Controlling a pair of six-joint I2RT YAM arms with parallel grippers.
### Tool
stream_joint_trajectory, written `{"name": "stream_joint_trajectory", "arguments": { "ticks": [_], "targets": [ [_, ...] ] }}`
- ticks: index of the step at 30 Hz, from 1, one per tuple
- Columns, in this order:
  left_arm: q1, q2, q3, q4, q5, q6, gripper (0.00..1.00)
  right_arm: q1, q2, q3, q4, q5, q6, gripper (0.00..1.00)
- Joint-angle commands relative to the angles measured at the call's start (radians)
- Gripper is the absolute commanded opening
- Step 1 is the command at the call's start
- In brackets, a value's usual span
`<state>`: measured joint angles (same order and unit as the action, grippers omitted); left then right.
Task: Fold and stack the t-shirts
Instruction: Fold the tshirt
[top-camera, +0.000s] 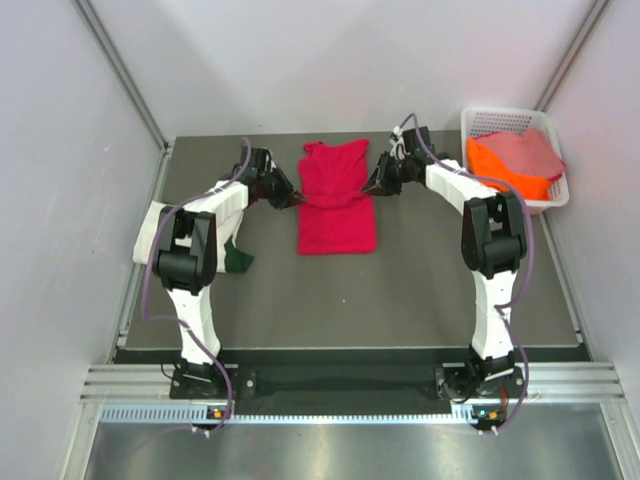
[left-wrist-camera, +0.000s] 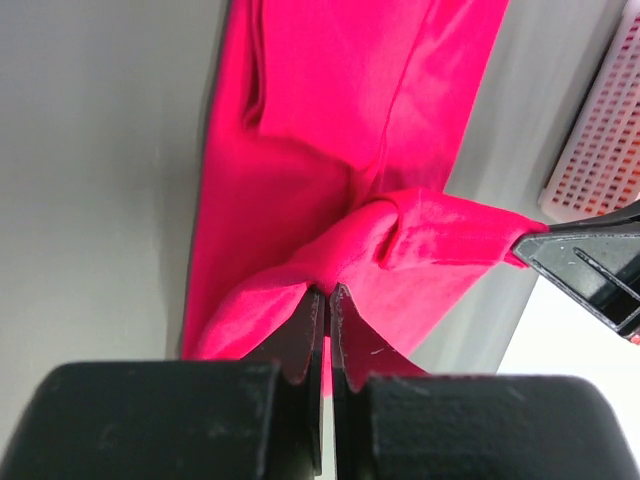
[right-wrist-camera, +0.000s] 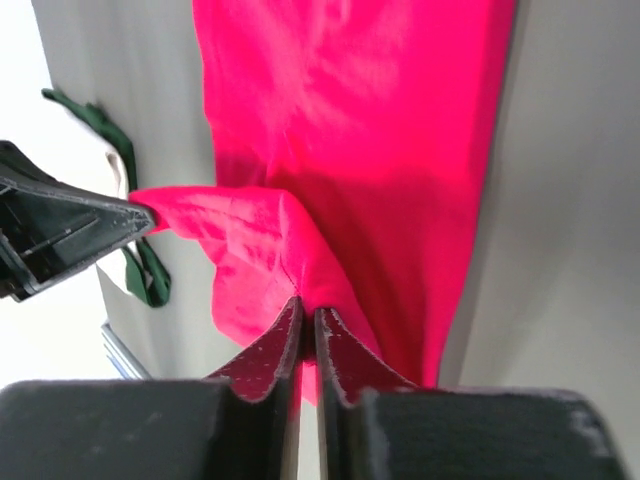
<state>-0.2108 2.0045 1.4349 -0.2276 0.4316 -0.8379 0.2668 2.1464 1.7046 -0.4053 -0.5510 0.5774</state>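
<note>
A crimson-red t-shirt (top-camera: 336, 205) lies on the dark mat (top-camera: 420, 290), collar end toward the back. My left gripper (top-camera: 291, 196) is shut on its left edge about halfway along. In the left wrist view the fingertips (left-wrist-camera: 328, 292) pinch a raised fold of red cloth (left-wrist-camera: 330, 120). My right gripper (top-camera: 373, 184) is shut on the opposite edge; its jaws (right-wrist-camera: 308, 305) hold a bunched ridge of the fabric (right-wrist-camera: 380, 130). Both pinched edges are lifted and drawn toward the shirt's middle. Orange (top-camera: 505, 165) and dusty pink (top-camera: 528, 150) t-shirts lie in the basket.
The white lattice basket (top-camera: 485, 121) stands at the back right corner of the mat. A white and dark green cloth (top-camera: 238, 258) lies beside the left arm's elbow. Grey walls close in on both sides and the back.
</note>
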Motion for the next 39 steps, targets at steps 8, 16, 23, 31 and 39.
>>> {"name": "stream_joint_trajectory", "arguments": {
  "ticks": [8, 16, 23, 31, 39],
  "targets": [
    [0.017, -0.03, 0.092, -0.093, -0.036, 0.106, 0.98, -0.028, -0.072, -0.017, 0.029, 0.037, -0.025, 0.75],
    [0.013, -0.314, -0.22, -0.018, -0.089, 0.172, 0.98, 0.001, -0.432, -0.408, 0.174, 0.203, -0.074, 0.84],
    [-0.002, -0.495, -0.477, 0.097, -0.123, 0.18, 0.93, 0.069, -0.622, -0.708, 0.309, 0.399, -0.093, 0.74],
    [-0.038, -0.432, -0.559, 0.169, -0.086, 0.166, 0.71, 0.097, -0.447, -0.694, 0.318, 0.215, -0.067, 0.62],
    [-0.07, -0.317, -0.519, 0.168, -0.083, 0.154, 0.64, 0.101, -0.358, -0.678, 0.329, 0.183, -0.034, 0.53]
  ]
}}
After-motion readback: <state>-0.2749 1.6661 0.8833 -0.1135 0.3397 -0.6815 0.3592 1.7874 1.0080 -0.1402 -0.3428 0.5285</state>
